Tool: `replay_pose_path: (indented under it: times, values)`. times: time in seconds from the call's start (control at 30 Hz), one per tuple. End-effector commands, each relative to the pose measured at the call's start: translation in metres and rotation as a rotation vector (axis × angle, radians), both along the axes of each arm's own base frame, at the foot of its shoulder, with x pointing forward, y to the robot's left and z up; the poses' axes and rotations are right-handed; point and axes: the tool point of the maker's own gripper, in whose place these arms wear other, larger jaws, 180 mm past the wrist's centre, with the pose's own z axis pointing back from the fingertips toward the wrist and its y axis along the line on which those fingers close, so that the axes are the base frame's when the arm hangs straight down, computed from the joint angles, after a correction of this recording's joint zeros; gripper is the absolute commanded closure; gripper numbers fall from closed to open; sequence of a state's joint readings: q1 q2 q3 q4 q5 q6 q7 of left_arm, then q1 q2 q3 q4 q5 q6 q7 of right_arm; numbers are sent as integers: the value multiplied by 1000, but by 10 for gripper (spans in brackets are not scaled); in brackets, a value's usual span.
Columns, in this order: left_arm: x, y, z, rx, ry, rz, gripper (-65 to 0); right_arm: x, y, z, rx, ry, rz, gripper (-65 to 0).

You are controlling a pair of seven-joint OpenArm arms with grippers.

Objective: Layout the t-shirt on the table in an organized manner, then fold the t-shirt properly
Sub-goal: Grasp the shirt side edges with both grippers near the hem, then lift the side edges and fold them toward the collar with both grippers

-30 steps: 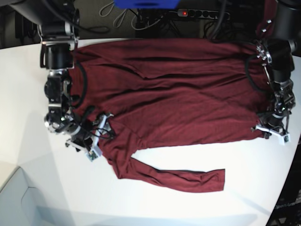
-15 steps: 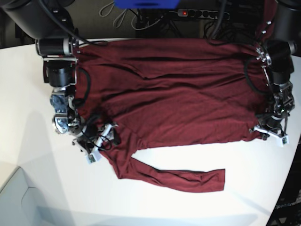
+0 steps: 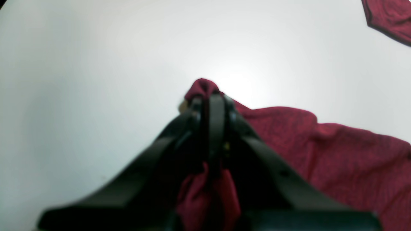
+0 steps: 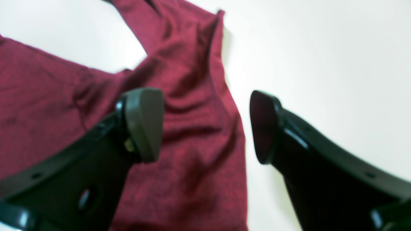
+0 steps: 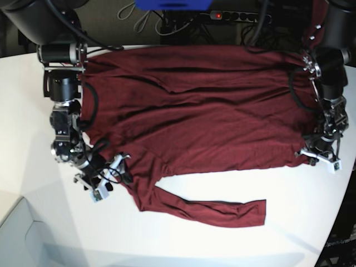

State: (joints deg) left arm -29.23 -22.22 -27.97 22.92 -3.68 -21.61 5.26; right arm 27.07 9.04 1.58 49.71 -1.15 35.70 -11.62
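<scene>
Base view shows me the t-shirt (image 5: 194,105) spread across the white tabletop (image 5: 33,111), one long sleeve trailing toward the near edge. My left claw (image 3: 210,96) is clamped on a bunched corner of the fabric. My right claw (image 4: 205,128) hangs with its jaws apart, one over the shoulder area and the other over bare tabletop.
</scene>
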Motion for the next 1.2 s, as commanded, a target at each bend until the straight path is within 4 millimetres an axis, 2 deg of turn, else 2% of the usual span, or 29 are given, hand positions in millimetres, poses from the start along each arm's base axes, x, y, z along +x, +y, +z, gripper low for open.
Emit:
replay_pose_path:
  times: [0.0,0.07,0.17,0.27,0.5,0.6,0.7,0.77,0.83,0.93,0.97,1.07,1.17]
  values:
    - [9,10,16,21,-30,6,-1,12,-2,20,19,-59,-11,-422]
    - [9,10,16,21,-30,6,-1,14,-8,16,13,-52,-46,-422]
    - [9,10,16,21,-30,6,-1,14,-25,-5,-5,-1,-149,-422]
    - [9,10,16,21,-30,6,-1,16,-27,-10,3,14,-162,-422]
    - [9,10,16,21,-30,6,-1,7,-24,-35,42,45,-177,-406]
    - [10,10,17,22,-34,7,-1,5,-23,-40,45,60,-177,-331]
    - [14,10,22,22,-47,6,-1,5,-23,-39,46,57,-177,-200]
    - [25,10,34,21,-75,5,-1,7,-23,-37,52,43,-178,-83]
    - [32,8,41,18,-90,3,-1,8,-25,-34,57,29,-184,0]
    - [42,7,51,18,-114,0,-1,13,-32,-28,49,16,-190,0]
    - [46,5,56,15,-123,-1,-1,13,-43,-27,34,12,-201,0]
    - [56,3,67,12,-149,-4,-1,14,-53,-25,23,8,-213,0]
    - [62,-6,70,0,-163,-13,-1,15,-80,-19,35,-5,-277,0]
